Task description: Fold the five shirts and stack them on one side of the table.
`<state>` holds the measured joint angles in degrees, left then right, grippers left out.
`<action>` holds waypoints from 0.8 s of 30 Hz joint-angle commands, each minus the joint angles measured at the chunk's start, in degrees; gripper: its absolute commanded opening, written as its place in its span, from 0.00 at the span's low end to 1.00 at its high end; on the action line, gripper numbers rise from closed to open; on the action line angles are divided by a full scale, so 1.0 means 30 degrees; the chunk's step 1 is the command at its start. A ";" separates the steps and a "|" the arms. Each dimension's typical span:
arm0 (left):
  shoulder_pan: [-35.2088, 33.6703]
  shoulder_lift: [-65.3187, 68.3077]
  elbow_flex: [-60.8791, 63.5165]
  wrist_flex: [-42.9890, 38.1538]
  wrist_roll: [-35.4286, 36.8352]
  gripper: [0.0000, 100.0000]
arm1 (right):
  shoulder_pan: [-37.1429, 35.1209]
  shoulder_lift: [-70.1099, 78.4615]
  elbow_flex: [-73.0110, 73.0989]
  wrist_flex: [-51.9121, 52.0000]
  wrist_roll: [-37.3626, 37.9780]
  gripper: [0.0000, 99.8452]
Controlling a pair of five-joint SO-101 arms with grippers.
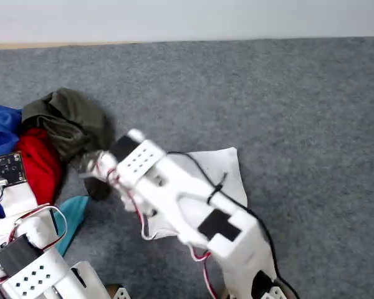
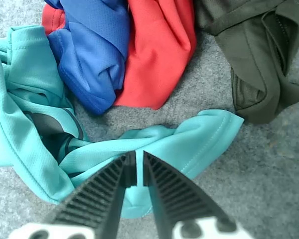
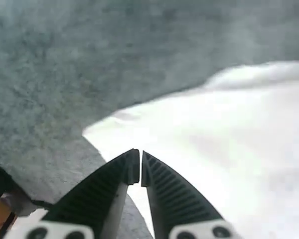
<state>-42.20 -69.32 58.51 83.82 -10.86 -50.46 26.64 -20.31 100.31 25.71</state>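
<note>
Your left gripper [image 2: 136,160] sits over the teal shirt [image 2: 154,144], its ribbed jaws drawn together to a thin slit with no cloth visibly caught between them. You cannot tell whether the tips touch the fabric. Your right gripper [image 3: 140,158] is clenched the same way, above an edge of the white shirt [image 3: 229,139]. The table wears a grey, felt-like covering [image 1: 299,93] that runs back to a pale wall [image 1: 187,18], with a narrow tan strip [image 1: 25,45] showing at the far left edge. On the left side of the table the blue shirt [image 1: 3,124], red shirt [image 1: 40,162] and olive shirt [image 1: 71,118] lie crumpled against one another, the teal one just beside them nearer the arms. The white one lies apart from that heap, near the middle. From the high camera your right arm [image 1: 193,205] covers much of the white shirt, so its full outline is hidden. Your left arm [image 1: 31,261] overlaps the teal and blue ones, and the blue one is cut off at the frame edge. The right wrist camera's picture is blurred, leaving the white cloth's folds hard to read.
</note>
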 commanded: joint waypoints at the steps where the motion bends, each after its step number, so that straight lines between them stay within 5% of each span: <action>1: 0.0059 -0.0205 -0.0601 0.0000 0.0088 0.03 | 0.1744 -0.1832 -0.0557 0.0835 -0.0059 0.01; 11: 0.0059 -0.0205 -0.0601 -0.0029 0.0059 0.03 | 0.2535 -0.1744 0.3810 0.0630 -0.0117 0.01; 17: 0.0059 -0.0205 -0.0601 -0.0029 0.0059 0.03 | 0.2418 -0.1509 0.6418 -0.2418 -0.0029 0.01; 24: 0.0059 -0.0205 -0.0601 -0.0029 0.0059 0.03 | 0.2505 -0.0425 0.5861 -0.2564 -0.0029 0.01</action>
<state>-42.20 -69.32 58.51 83.82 -10.86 -42.73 25.93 -0.53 92.22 25.71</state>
